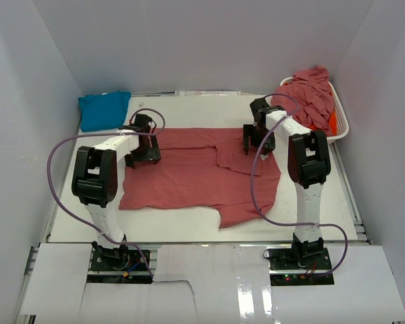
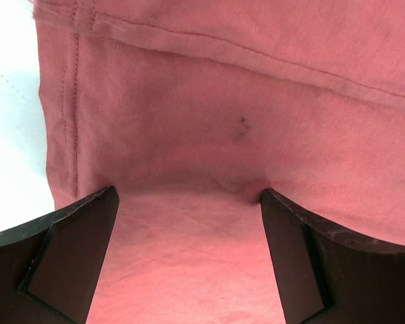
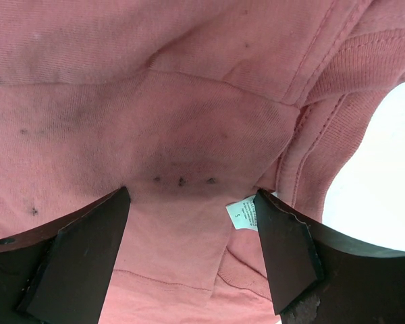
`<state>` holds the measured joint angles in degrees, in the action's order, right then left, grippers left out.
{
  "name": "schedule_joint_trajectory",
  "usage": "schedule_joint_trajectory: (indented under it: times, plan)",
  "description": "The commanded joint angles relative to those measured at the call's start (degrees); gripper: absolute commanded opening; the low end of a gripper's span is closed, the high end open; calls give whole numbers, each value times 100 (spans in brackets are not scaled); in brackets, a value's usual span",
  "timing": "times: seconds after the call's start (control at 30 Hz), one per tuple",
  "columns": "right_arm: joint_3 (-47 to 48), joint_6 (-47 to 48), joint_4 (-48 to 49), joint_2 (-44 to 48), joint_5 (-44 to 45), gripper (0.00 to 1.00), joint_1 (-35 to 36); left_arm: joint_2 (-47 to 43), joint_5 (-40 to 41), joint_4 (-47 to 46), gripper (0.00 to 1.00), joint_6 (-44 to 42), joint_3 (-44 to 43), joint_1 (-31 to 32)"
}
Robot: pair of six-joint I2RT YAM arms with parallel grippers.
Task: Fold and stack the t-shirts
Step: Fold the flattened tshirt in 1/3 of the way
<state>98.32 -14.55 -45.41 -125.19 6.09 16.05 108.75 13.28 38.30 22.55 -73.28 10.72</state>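
L gripper (image 2: pixel 189 196): jaws spread as wide as I see them go, nothing pinched betw. them. Both dark, wedge-shaped fingers (image 2: pixel 67 250) point down at the spread rose-red t-shirt (image 1: pixel 196 175), tips right at the cloth, which dimples a bit by the right-hand tip. Under this wrist cam the cotton looks matte and fine-knit. A double-stitched hem (image 2: pixel 74 88) runs along the shirt's edge and another stitched seam crosses the top of the view. Bare white table (image 2: pixel 10 101) shows past that edge.

R gripper (image 3: pixel 192 192): also well open, gripping nothing. Its fingers straddle the neck area. A small white size label (image 3: pixel 241 213) sits just beside the right-hand finger, w/ the ribbed collar band (image 3: pixel 344 74) curving up beyond it. A few dark specks mark the cloth betw. the tips.

Top cam: that shirt lies flat across mid-table, roughly rectangular, w/ one flap sticking out toward the near edge on the right. L gripper is over its far-left part, R gripper over its far-right part.

A turquoise t-shirt (image 1: pixel 104 109) lies folded in the far-left corner, apart from the red one. Far right, a white slatted plastic basket (image 1: pixel 342 128) holds a crumpled heap of rose-red shirts (image 1: pixel 310 94), w/ orange cloth (image 1: pixel 333 121) peeking out at the heap's near-right side.
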Motion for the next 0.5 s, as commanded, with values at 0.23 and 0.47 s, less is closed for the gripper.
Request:
schedule_joint_trajectory:
  times: [0.23, 0.47]
  plan:
    - [810, 189, 76, -796, 411, 81, -41, 1104, 96, -262, 98, 48, -635, 18]
    - [1654, 119, 41, -1499, 332, 81, -146, 1719, 8, -262, 98, 39, -1329, 18]
